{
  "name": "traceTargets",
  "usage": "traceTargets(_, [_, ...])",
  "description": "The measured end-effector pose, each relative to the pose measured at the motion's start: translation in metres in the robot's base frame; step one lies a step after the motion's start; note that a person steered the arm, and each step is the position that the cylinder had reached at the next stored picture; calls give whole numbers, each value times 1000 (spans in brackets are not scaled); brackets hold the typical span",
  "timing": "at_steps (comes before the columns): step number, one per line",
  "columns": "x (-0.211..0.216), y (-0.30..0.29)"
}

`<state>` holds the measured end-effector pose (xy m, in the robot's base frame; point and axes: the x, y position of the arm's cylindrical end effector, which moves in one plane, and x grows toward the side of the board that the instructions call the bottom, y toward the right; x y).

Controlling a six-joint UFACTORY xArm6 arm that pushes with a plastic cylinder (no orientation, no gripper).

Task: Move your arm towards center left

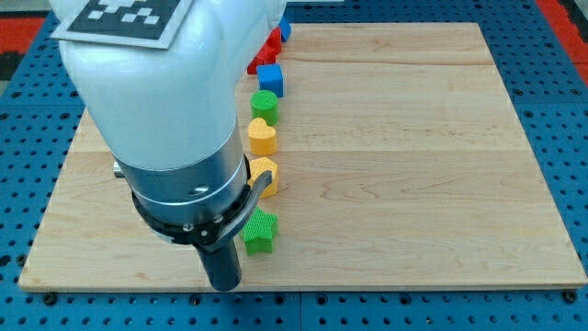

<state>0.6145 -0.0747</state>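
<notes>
My arm's white and grey body fills the view's left. Its dark rod comes down to my tip (226, 286) near the board's bottom edge, just left of and below a green star block (260, 231). Above the star, a line of blocks runs up the view: a yellow block (266, 173) partly hidden by the arm, a yellow heart (263, 136), a green cylinder (265, 104), a blue cube (270, 78), a red block (268, 48) and a blue block (285, 29) at the top edge.
The blocks lie on a light wooden board (413, 165). The board rests on a blue perforated table (551, 55). The arm hides most of the board's left part.
</notes>
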Motion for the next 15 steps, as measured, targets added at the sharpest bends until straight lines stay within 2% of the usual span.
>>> traceTargets(4, [-2, -7])
traceTargets(5, [-3, -39])
traceTargets(7, [-3, -65])
traceTargets(9, [-63, -108])
traceTargets(15, [-83, -110])
